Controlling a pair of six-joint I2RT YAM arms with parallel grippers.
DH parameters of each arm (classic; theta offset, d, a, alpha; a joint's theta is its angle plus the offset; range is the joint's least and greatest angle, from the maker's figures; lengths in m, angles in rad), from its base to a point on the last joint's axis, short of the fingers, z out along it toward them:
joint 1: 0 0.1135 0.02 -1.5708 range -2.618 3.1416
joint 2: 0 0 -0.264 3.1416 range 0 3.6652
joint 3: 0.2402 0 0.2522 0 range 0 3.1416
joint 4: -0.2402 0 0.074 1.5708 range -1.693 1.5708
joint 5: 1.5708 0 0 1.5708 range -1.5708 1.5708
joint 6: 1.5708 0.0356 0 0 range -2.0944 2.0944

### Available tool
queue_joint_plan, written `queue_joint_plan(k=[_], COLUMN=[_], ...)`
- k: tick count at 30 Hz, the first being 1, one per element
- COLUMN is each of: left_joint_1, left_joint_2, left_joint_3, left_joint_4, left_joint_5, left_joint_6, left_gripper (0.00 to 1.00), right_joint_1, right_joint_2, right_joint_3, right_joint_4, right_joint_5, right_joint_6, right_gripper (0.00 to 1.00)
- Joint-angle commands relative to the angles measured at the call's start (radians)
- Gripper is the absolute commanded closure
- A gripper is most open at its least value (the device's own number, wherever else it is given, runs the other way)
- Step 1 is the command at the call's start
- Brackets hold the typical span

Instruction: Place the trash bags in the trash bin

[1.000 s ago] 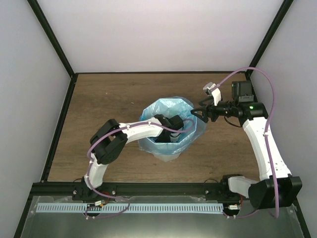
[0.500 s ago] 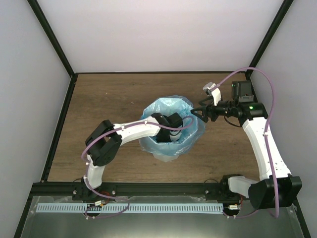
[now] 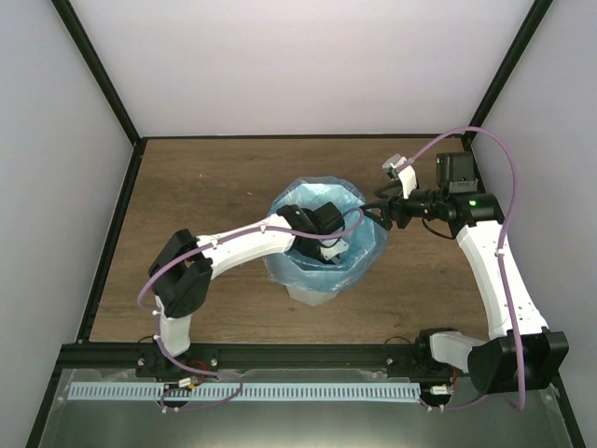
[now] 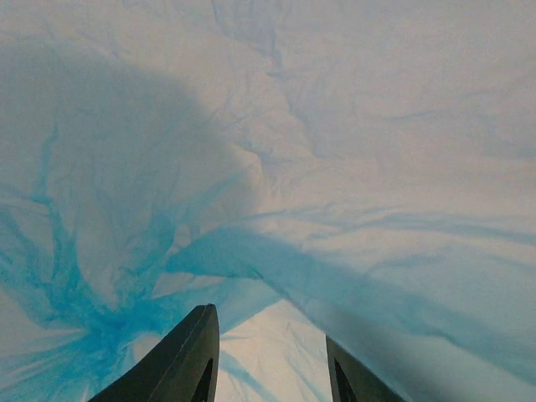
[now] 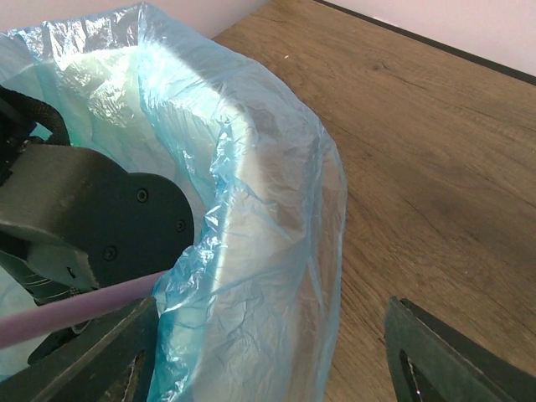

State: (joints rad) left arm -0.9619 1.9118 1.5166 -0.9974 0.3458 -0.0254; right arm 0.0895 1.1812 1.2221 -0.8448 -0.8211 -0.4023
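Observation:
The white trash bin (image 3: pixel 312 291) stands mid-table, lined with the light-blue trash bag (image 3: pixel 308 202), whose edge is folded over the rim. My left gripper (image 3: pixel 336 248) reaches down inside the bin. In the left wrist view it (image 4: pixel 272 368) is open and empty, with wrinkled blue film (image 4: pixel 276 167) close in front. My right gripper (image 3: pixel 373 217) is open at the bin's right rim. In the right wrist view it (image 5: pixel 276 356) straddles the bag-covered rim (image 5: pixel 276 209) without closing on it; one finger is inside and one outside.
The wooden table (image 3: pixel 205 187) is enclosed by white walls with black posts. The left arm's wrist housing (image 5: pixel 92 209) and purple cable (image 5: pixel 67 310) fill the bin's inside near my right gripper. A black rail (image 3: pixel 298 357) runs along the near edge.
My left arm has risen a little inside the bin, and its elbow has swung left. The right arm has held still at the rim.

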Motion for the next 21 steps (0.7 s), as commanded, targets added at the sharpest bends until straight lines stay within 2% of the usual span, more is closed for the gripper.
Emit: queue_joint_plan(k=[1, 6, 12, 21], left_joint_1=[-0.005, -0.009, -0.024, -0.036], left_joint_2=[-0.033, -0.016, 0.054, -0.004], left_joint_3=[0.042, 0.087, 0.163, 0.180], left_joint_4=[-0.030, -0.042, -0.123, -0.153], left_joint_5=[0.027, 0.016, -0.073, -0.076], left_joint_6=[0.006, -0.002, -0.023, -0.063], left_gripper=[0.62, 0.62, 0.62, 0.64], right_joint_1=[0.007, 0.007, 0.007, 0.007], right_joint_2=[0.005, 0.003, -0.001, -0.007], right_joint_3=[-0.044, -0.044, -0.047, -0.058], right_joint_4=[-0.069, -0.061, -0.057, -0.051], right_joint_5=[0.072, 0.043, 0.033, 0.021], right_joint_6=[-0.014, -0.001, 0.005, 0.012], right_gripper=[0.26, 0.26, 0.26, 0.26])
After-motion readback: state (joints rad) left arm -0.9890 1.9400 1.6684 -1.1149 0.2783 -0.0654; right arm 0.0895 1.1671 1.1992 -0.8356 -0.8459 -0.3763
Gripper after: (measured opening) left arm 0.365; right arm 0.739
